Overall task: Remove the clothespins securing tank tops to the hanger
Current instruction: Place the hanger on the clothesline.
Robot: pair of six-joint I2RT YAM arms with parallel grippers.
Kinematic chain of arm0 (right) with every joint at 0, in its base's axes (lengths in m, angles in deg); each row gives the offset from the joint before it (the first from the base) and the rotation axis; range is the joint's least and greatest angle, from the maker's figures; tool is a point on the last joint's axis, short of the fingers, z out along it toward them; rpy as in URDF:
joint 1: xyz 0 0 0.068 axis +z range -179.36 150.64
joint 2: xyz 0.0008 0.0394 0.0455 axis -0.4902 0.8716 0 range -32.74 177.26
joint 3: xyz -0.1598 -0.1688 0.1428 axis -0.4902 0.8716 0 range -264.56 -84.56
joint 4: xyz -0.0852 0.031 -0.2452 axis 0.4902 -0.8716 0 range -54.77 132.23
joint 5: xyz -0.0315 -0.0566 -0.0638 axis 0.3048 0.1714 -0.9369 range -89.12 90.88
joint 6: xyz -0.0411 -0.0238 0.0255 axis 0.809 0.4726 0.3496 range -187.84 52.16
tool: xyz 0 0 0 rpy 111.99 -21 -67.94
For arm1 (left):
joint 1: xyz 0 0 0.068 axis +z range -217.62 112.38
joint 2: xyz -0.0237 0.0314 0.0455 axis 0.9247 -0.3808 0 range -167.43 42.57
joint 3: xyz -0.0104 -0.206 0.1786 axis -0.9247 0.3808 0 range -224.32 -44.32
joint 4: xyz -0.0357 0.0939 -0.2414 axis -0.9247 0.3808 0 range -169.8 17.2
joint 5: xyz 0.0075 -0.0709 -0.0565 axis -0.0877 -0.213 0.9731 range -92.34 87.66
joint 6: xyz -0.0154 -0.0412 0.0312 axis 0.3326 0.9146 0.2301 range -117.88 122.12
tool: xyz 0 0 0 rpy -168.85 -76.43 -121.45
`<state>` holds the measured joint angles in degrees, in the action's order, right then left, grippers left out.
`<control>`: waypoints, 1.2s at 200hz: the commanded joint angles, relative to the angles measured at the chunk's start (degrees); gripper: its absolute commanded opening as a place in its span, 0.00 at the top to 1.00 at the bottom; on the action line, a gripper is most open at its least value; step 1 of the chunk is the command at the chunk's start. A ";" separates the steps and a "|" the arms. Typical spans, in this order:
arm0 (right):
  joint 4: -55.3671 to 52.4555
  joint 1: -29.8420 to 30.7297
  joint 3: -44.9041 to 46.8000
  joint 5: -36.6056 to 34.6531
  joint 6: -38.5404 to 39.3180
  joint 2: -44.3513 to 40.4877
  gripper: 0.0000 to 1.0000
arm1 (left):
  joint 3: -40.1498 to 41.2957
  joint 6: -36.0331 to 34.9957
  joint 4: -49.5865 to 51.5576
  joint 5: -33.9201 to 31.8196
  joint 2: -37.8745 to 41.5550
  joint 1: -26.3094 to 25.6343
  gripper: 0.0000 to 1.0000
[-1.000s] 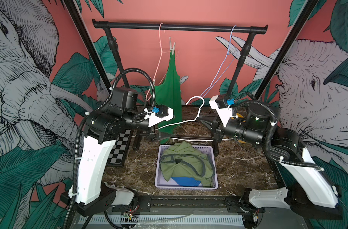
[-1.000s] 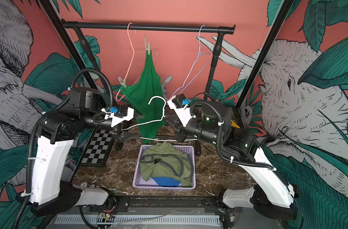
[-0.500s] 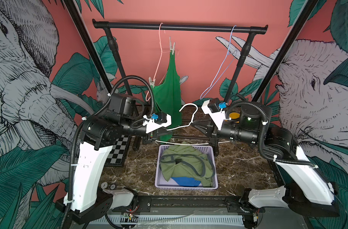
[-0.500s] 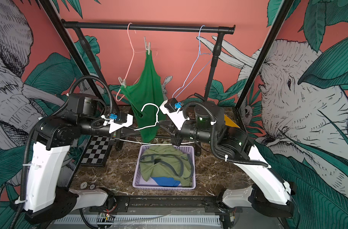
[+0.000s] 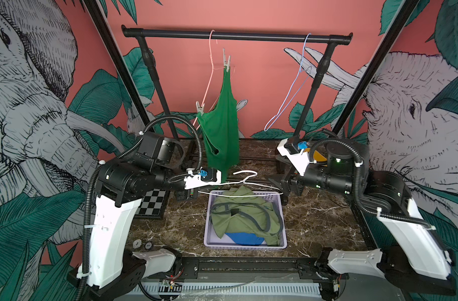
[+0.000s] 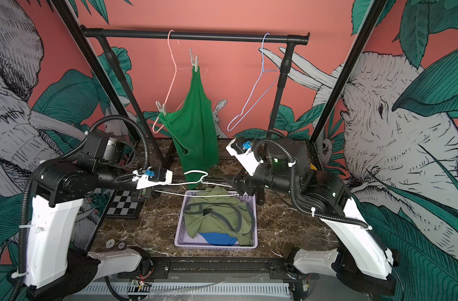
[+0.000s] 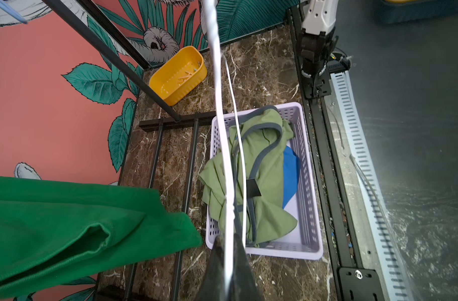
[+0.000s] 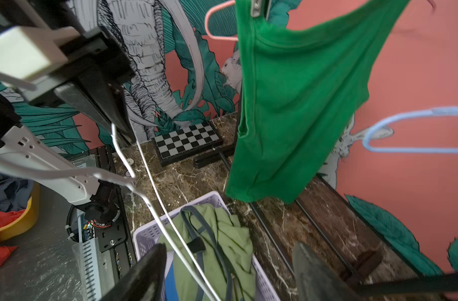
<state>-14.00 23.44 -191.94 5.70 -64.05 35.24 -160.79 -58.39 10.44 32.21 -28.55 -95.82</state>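
Clamping one end of the white hanger (image 7: 217, 78), the left gripper (image 7: 228, 239) holds it over the basket (image 5: 245, 245) — the right gripper (image 8: 229, 247) stands with jaws apart.

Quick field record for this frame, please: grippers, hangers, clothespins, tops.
left gripper: shut on white hanger, over the lavender basket
right gripper: open, not gripping
bright green tank top: on pink hanger, pinned by upper clothespin and lower clothespin
basket contents: olive tank top, blue tank top
blue hanger: bare, on rail
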 commanded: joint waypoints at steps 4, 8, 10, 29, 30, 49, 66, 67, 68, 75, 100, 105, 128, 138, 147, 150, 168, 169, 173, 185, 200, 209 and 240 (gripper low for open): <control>-9.72 -1.06 0.38 -3.25 1.66 -0.91 0.20 | -2.38 -3.83 6.57 -0.53 1.00 -0.12 1.00; -10.43 -1.11 1.07 -2.96 1.62 -1.15 0.20 | -2.59 -3.74 6.70 0.96 1.01 -0.10 1.00; -10.71 -1.16 1.43 -2.86 1.60 -1.33 0.20 | -2.66 -3.76 6.77 1.47 1.12 -0.14 1.00; -11.00 -2.00 6.55 -2.42 1.26 -4.12 0.20 | -3.63 -3.40 7.40 3.44 0.59 -0.17 1.00; -11.00 -2.08 6.82 -2.30 1.28 -4.24 0.20 | -3.75 -3.35 7.49 3.56 0.57 -0.13 1.00; -11.74 -3.34 9.46 0.95 1.07 -6.29 0.20 | -6.34 -3.12 9.62 5.03 -1.32 -0.13 1.00; -12.32 -3.73 11.19 1.39 0.80 -7.40 0.20 | -8.64 -3.44 11.60 6.14 -2.89 -0.14 1.00; -12.37 -3.74 11.29 1.32 0.83 -7.41 0.20 | -8.75 -3.46 11.70 6.19 -2.94 -0.16 1.00; -12.44 -3.75 11.35 1.24 0.85 -7.47 0.20 | -8.90 -3.47 11.84 6.26 -3.00 -0.17 1.00; -12.86 -3.97 11.81 0.95 1.10 -7.60 0.19 | -9.49 -3.57 12.31 6.51 -3.14 -0.13 1.00; -12.90 -4.31 12.75 2.76 1.38 -7.64 0.20 | -9.79 -3.69 12.21 7.04 -2.85 -0.14 1.00; -12.77 -4.36 12.86 2.80 1.46 -7.61 0.20 | -9.90 -3.58 12.19 7.18 -2.75 -0.17 1.00; -12.48 -4.45 13.05 3.43 2.37 -7.12 0.21 | -10.56 -3.30 12.78 8.07 -2.64 -0.11 1.00; -12.64 -4.41 12.93 4.01 2.79 -6.54 0.21 | -10.79 -3.23 12.85 8.47 -2.47 -0.14 1.00; -12.77 -4.46 12.97 4.21 2.95 -5.98 0.22 | -10.95 -3.19 12.86 8.70 -2.34 -0.16 1.00; -12.78 -4.46 12.99 4.11 2.92 -5.81 0.22 | -11.12 -3.13 12.90 8.87 -2.29 -0.10 1.00; -12.60 -4.46 13.02 4.89 2.91 -4.99 0.26 | -10.80 -3.10 12.95 9.25 -2.03 -0.18 1.00; -12.59 -4.46 13.04 4.96 2.94 -4.98 0.26 | -10.80 -3.11 12.99 9.24 -2.02 -0.14 1.00; -12.51 -4.45 12.99 5.21 2.94 -4.97 0.27 | -10.61 -3.21 12.97 9.36 -1.94 -0.11 1.00; -12.22 -4.46 13.12 5.73 2.82 -4.96 0.29 | -10.13 -3.38 12.97 9.12 -1.71 -0.10 1.00; -12.26 -4.46 13.13 6.30 2.81 -4.76 0.33 | -9.95 -3.47 12.95 9.20 -1.49 -0.16 1.00; -12.56 -4.44 13.01 6.51 2.82 -4.59 0.36 | -10.00 -3.65 12.96 9.23 -1.40 -0.11 1.00; -12.68 -4.45 12.80 7.05 2.76 -4.37 0.49 | -9.90 -3.83 12.97 9.57 -1.66 -0.11 1.00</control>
<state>-26.26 19.22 -178.89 11.27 -61.67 30.89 -170.71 -60.71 12.74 39.31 -30.69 -95.82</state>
